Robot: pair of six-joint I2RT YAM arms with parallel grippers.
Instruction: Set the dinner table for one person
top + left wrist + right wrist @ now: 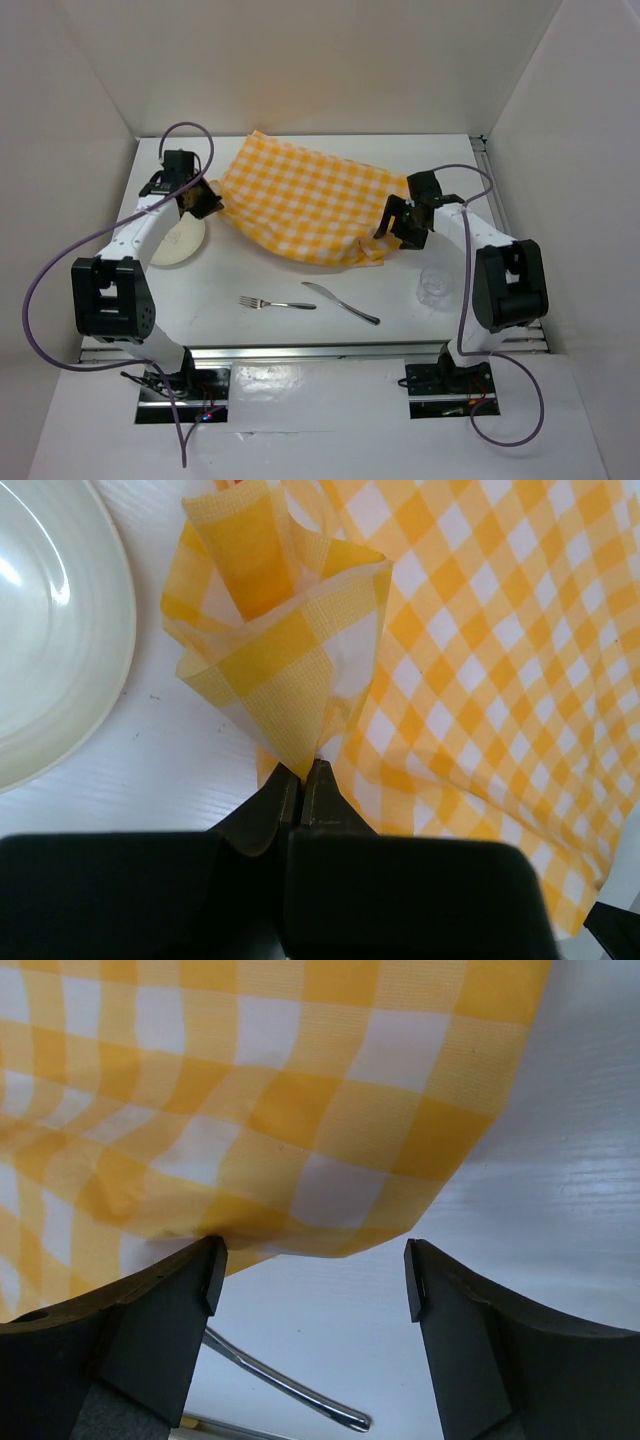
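Note:
A yellow-and-white checked cloth [300, 205] lies rumpled across the back middle of the white dinner table [250, 330]. My left gripper [200, 200] is shut on the cloth's left corner, which stands bunched up above my jaws in the left wrist view [275, 650]. My right gripper [392, 232] is open at the cloth's right front corner [300, 1160]; the cloth edge touches its left finger [170, 1300]. A cream plate [183, 243] sits left of the cloth. A fork [277, 303] and a knife [340, 302] lie at the front middle. A clear glass [436, 285] stands at the front right.
White walls close the table in on the left, back and right. A metal rail [300, 350] runs along the near edge. The knife's handle [290, 1390] lies below my right gripper in the right wrist view. The plate's rim [60, 630] is close left of my left gripper.

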